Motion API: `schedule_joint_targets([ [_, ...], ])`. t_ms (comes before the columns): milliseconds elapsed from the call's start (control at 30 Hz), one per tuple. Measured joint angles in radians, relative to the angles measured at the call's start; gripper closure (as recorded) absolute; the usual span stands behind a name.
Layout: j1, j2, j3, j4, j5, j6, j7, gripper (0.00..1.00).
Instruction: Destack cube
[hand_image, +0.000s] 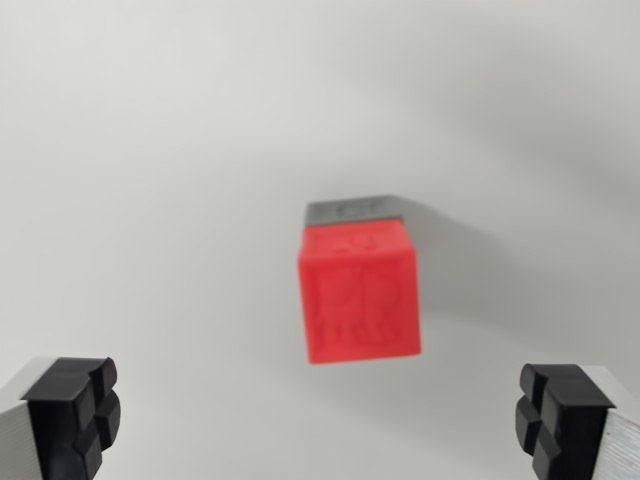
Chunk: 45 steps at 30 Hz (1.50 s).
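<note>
**Red cube on a grey cube, seen between the parted fingers of the tool**

We see the red cube (358, 292) near the middle of the wrist view, slightly toward the view's right. Its near face carries raised or embossed markings, which are too blurred for us to read. Behind its top edge a strip of a grey cube (352, 209) shows, so we read the red cube as sitting stacked against or upon the grey one; from this angle we cannot tell the exact contact between them. Both rest on a plain white surface (150, 150), and a soft shadow falls from the stack toward the wrist view's right.

The tool (320, 420) appears at the bottom of the picture. We see one black fingertip (75, 415) in the lower corner at the wrist view's left and the other in the lower corner at the view's right. The two are spread wide, with nothing held between them. The red cube lies above the gap in the picture, roughly centred between the fingertips and apart from both; neither pad touches it.
</note>
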Motion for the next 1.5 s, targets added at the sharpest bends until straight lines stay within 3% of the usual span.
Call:
schedule_joint_targets([
  [433, -0.042, 0.029, -0.021, -0.077, 0.000, 0.096, -0.197, 0.00],
  [1000, -0.044, 0.183, -0.017, -0.091, 0.013, 0.263, -0.213, 0.00],
  [1500, -0.046, 0.282, -0.013, -0.086, 0.024, 0.357, -0.220, 0.00],
])
